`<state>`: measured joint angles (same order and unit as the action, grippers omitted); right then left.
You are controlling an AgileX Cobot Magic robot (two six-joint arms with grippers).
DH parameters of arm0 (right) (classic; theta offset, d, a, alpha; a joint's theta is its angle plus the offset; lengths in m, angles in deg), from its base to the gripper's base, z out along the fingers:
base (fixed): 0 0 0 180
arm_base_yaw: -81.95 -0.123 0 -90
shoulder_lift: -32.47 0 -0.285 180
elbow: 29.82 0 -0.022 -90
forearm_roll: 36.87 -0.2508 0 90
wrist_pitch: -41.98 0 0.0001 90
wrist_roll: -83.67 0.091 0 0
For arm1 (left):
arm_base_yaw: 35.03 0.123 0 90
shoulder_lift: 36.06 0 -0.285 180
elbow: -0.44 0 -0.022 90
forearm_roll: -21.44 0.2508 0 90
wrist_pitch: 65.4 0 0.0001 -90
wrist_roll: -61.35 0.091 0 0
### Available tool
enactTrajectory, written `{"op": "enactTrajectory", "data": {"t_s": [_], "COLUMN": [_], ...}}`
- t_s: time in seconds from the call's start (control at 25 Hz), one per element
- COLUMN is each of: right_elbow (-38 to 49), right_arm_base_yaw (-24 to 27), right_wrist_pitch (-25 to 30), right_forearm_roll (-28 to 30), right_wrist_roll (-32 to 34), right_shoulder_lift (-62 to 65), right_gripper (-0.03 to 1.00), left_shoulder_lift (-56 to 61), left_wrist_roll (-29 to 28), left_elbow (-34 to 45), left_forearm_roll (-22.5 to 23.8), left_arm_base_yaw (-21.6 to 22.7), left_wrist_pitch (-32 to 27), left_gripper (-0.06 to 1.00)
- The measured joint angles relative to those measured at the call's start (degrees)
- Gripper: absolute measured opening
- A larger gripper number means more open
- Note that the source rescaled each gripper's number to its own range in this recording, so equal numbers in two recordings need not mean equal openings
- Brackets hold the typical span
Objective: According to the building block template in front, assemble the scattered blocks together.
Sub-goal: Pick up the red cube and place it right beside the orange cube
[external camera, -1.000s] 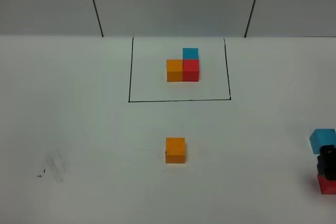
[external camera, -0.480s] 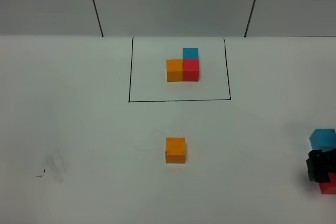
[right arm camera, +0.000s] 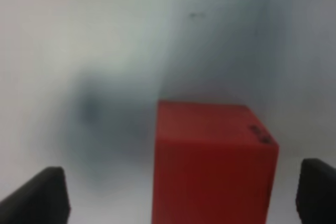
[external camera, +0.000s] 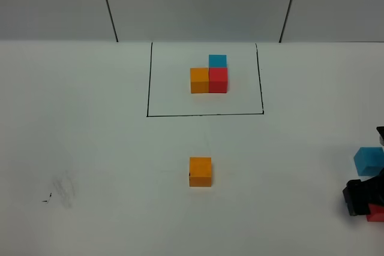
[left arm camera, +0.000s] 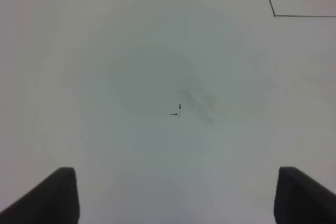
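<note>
Between the right jaws, red cube (right arm camera: 210,166)

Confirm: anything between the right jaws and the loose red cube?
Nothing visible. The red cube sits on the table between the open right jaws, nearer one of them, with a gap on each side. The light blue cube lies beyond it, apart.

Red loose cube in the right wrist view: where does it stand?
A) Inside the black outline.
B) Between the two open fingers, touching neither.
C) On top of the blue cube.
B: the red cube stands between the fingers, with a visible gap on each side.
</note>
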<state>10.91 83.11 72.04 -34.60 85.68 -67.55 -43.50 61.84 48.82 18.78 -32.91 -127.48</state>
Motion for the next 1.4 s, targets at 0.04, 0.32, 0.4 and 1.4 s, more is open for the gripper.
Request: {"op": "enactTrajectory", "data": {"t_s": [0.04,0.32,0.4,1.4], "right_elbow": [0.0,0.0,0.0,-0.1], "right_arm_base_yaw": [0.0,0.0,0.0,0.0], "right_wrist_pitch": [-0.2,-1.3,-1.6,-2.0], "right_forearm_roll": [0.0,0.0,0.0,0.5], "right_wrist_roll": [0.0,0.0,0.0,0.0], "right_shoulder_lift": [-0.1,-2.1,-2.4,-2.3], "right_gripper": [0.79,0.73,0.73,0.19], "left_shoulder_lift": [0.0,0.0,0.0,0.0], "left_wrist_roll": [0.0,0.0,0.0,0.1], "left_elbow": [0.0,0.0,0.0,0.0], "left_forearm_roll": [0.0,0.0,0.0,0.0], "left_arm_base_yaw": [0.0,0.0,0.0,0.0], "left_wrist_pitch": [0.0,0.0,0.0,0.0], "left_gripper": [0.64,0.64,0.64,0.64]}}
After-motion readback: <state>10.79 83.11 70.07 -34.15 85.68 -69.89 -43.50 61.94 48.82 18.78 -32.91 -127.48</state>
